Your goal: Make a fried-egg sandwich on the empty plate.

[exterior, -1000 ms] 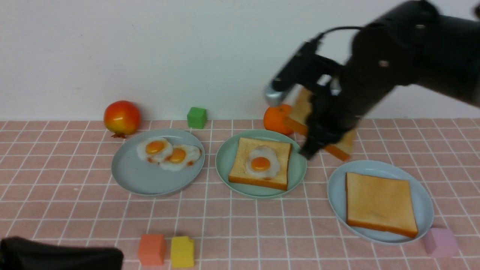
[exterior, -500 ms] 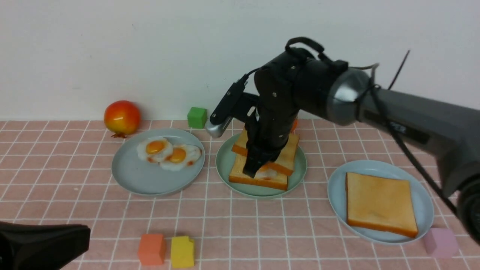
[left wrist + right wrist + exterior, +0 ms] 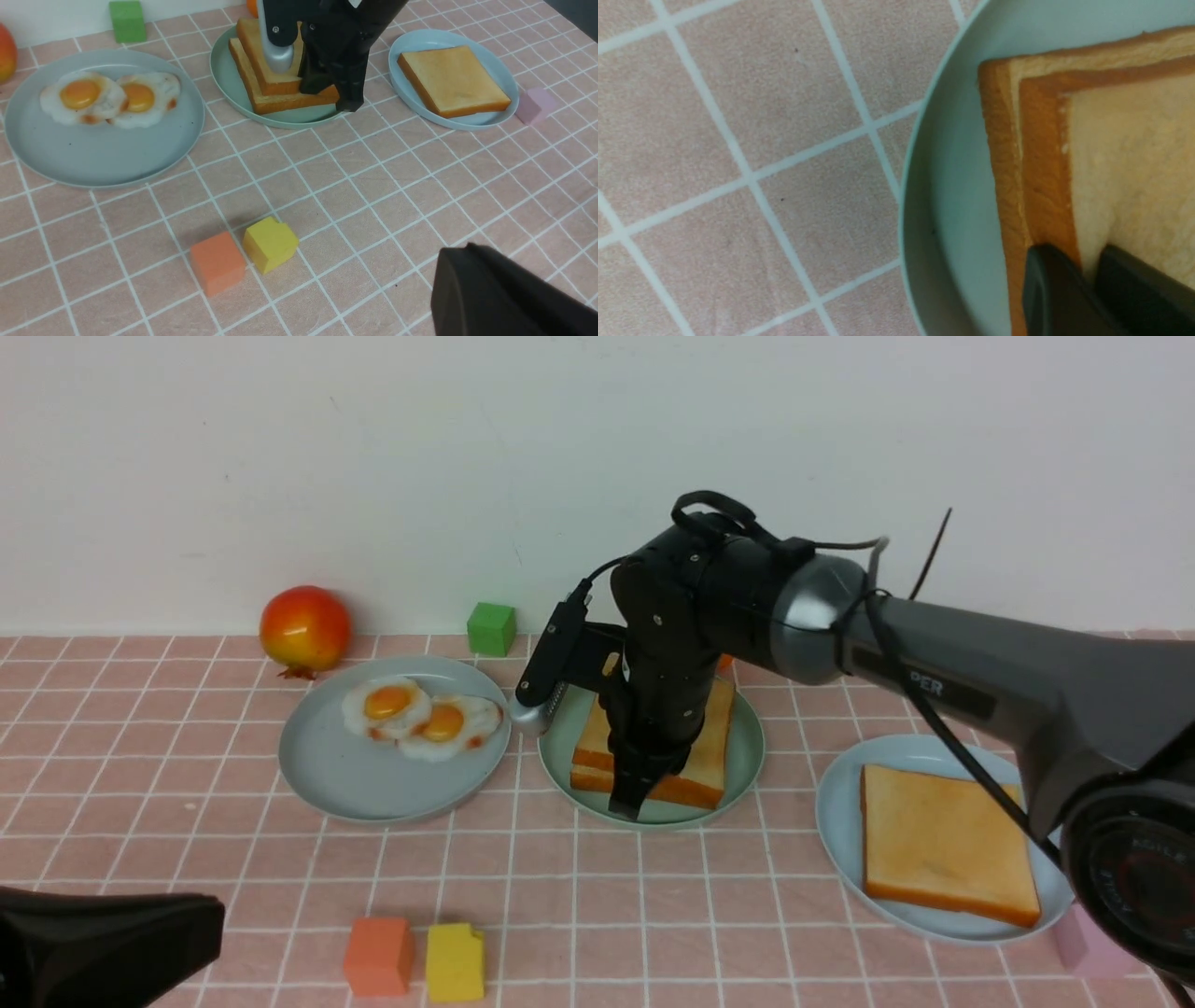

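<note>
Pink tablecloth (image 3: 653, 896): mint-green plate (image 3: 747, 747) holds stacked toast sandwich (image 3: 705, 756).

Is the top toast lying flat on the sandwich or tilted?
Roughly flat: the top toast rests on the lower slice, slightly offset, with the right hand gripping its edge.

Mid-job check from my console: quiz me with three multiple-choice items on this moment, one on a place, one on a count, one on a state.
1. Where is the stacked toast?
A. on the mint-green plate
B. on the left grey-blue plate
C. on the tablecloth

2. How many loose fried eggs lie on the left plate?
A. one
B. two
C. three

3. What is the right gripper doing?
A. hanging open, away from everything
B. shut on the top toast slice
C. holding the orange block

Key:
1 A: both slices sit on the mint-green plate.
2 B: two fried eggs show there.
3 B: the right gripper has its fingers clamped on the top toast slice.
</note>
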